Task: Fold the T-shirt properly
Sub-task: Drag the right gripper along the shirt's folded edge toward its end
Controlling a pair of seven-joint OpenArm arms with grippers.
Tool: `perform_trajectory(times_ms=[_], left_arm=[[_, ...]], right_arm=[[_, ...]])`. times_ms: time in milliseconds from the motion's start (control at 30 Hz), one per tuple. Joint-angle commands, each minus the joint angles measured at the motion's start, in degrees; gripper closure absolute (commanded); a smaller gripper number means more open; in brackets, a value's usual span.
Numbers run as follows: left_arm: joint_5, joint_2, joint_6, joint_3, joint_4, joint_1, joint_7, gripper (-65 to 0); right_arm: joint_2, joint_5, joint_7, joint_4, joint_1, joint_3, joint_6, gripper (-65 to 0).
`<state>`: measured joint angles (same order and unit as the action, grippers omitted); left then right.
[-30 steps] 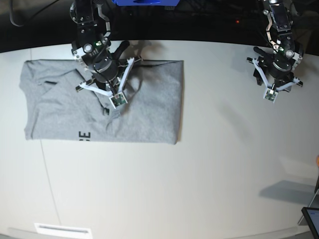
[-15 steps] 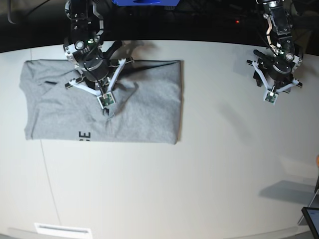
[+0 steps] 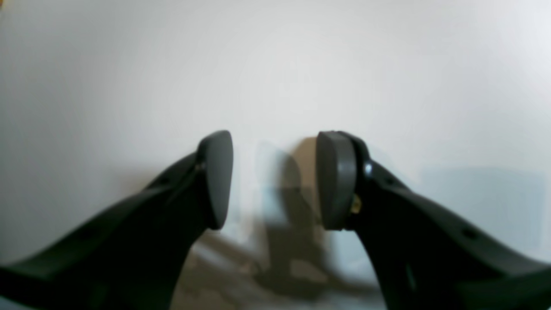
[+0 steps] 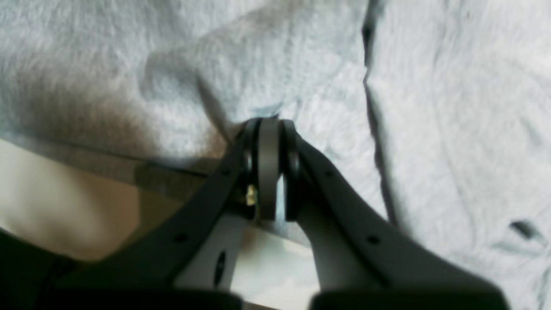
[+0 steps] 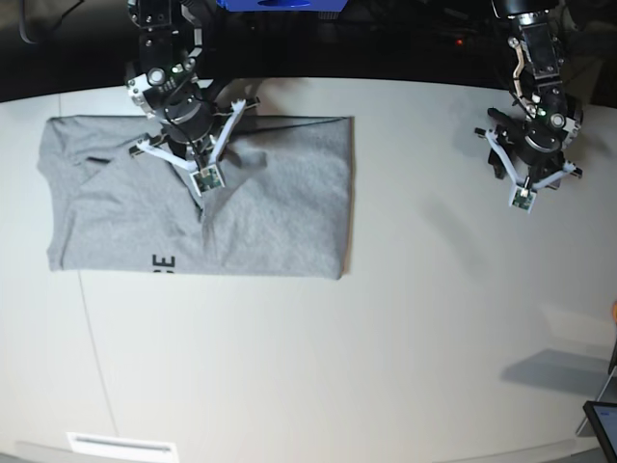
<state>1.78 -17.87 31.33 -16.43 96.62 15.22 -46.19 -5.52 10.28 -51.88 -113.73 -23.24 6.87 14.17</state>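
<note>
Two arms were seen reaching down over the white table (image 5: 386,338) from its far edge. Across the base view's left half the T-shirt (image 5: 280,222) was spread flat as a folded grey rectangle, with a scrap of black lettering showing near its front edge. The right arm was bent over the shirt's far edge, its right gripper (image 4: 270,129) raised above the table near a crease; the pads were drawn together, and a fold of cloth seemed to be nipped between them, though the blurred wrist view left that uncertain. The left arm was held well apart from the shirt, above bare table at the base view's right, with the left gripper (image 3: 274,181) about half open and nothing between its pads.

Compared with a second earlier, the right gripper had been drawn back toward the shirt's far edge and somewhat toward the base view's left, and the small bunched ridge of cloth had been pulled along beneath it. The left gripper had shifted only slightly. The shirt's outline was unchanged.
</note>
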Motion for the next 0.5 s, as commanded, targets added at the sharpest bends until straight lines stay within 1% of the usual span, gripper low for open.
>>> perform_trajectory(times_ms=[0,67,133,400,467], left_arm=[[0.02,-0.64,0.01,0.47,-0.05,0.21,-0.53,-30.9],[0.02,-0.55,0.01,1.44,-0.31,0.21,-0.53,-30.9],[0.02,-0.46,0.01,2.23,-0.14,-0.32,-0.53,-30.9],[0.02,-0.37,0.01,2.58,-0.05,-1.03,-0.53,-30.9],[0.02,-0.37,0.01,2.58,-0.05,-1.03,-0.53,-30.9]], right_arm=[[-0.33,-0.04,1.28,-1.04,0.34,0.2,-2.09,-0.7],[-0.33,-0.13,1.37,-1.04,0.26,0.29,-4.55,-0.7],[-0.33,-0.13,1.37,-1.04,0.26,0.73,-5.16,-0.7],[-0.33,-0.13,1.11,-1.04,-0.62,0.91,-5.43,-0.7],[-0.33,-0.13,1.02,-1.04,-1.06,0.91,-6.92,-0.7]])
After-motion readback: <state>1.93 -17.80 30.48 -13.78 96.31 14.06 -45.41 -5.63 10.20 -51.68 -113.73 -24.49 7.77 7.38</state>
